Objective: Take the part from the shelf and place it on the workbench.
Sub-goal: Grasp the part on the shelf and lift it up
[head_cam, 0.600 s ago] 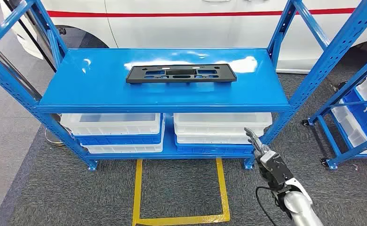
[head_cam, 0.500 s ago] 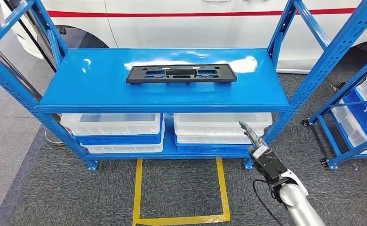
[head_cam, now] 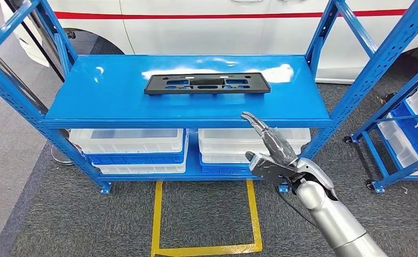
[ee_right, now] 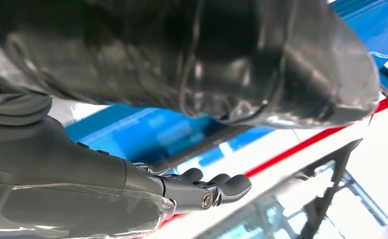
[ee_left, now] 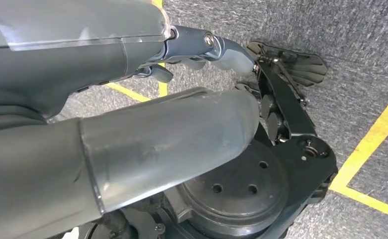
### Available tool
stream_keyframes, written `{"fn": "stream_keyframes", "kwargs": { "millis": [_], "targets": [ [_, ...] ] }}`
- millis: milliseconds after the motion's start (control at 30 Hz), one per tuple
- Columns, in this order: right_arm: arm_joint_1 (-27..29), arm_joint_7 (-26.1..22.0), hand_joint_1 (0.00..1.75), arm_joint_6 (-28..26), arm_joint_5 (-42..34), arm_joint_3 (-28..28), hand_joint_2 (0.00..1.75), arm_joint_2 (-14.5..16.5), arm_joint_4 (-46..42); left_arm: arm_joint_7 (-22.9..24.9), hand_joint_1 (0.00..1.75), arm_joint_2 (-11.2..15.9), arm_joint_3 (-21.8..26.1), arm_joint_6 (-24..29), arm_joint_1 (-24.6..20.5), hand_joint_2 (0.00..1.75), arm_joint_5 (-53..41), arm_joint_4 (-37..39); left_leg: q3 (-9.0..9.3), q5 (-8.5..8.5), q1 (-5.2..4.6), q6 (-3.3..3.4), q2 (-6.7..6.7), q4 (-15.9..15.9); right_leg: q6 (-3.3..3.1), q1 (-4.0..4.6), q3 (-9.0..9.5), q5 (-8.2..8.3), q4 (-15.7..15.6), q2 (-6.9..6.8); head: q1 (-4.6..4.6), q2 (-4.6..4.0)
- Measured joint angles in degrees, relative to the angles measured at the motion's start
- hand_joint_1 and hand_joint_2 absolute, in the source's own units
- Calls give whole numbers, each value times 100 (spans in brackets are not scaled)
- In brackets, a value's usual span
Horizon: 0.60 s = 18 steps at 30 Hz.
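Note:
A flat black rectangular part (head_cam: 207,83) with cut-outs lies on the blue top shelf board (head_cam: 116,99), toward the far middle. My right hand (head_cam: 268,147) is raised in front of the shelf's front edge, below and right of the part, fingers stretched toward the shelf with nothing in them. In the right wrist view the right hand's fingers (ee_right: 209,189) reach out straight toward the blue shelf (ee_right: 152,132), holding nothing. The left wrist view looks down past my left hand (ee_left: 202,45) at the grey carpet; its fingers lie loosely apart and hold nothing.
White and blue crates (head_cam: 132,150) are stacked on the lower shelf level. Blue uprights (head_cam: 367,69) frame the shelf on both sides. A second blue rack (head_cam: 405,134) stands at the right. Yellow floor tape (head_cam: 158,219) marks the carpet, and a white vehicle (head_cam: 223,27) is behind.
My right hand has risen and moved left, from low beside the shelf's right leg to the front edge of the top board. The part has not moved.

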Motion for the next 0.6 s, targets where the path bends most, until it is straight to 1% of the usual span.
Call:
{"fn": "stream_keyframes", "kwargs": {
  "millis": [533, 567, 600],
  "targets": [
    [-1318, 380, 0, -607, 1536, 1334, 0, -160, -250, -597, 0, 88, 1175, -607, -350, 0, -1490, 339, -3, 3, -5, 4, -12, 1, 3, 1, -1, 2, -2, -9, 0, -1],
    [-1404, 406, 0, -647, 1629, 1433, 0, -179, -262, -637, 0, 100, 1251, -649, -371, 0, -1582, 372, -5, 1, -7, 6, -12, 6, 6, -2, 0, 4, -7, -10, 0, -1],
    [-1487, 432, 0, -685, 1723, 1532, 0, -199, -273, -676, 0, 117, 1328, -691, -391, 0, -1672, 402, -10, -4, -17, 21, -13, 14, 28, -12, 1, 9, -18, -14, 0, -1]
  ]
}}
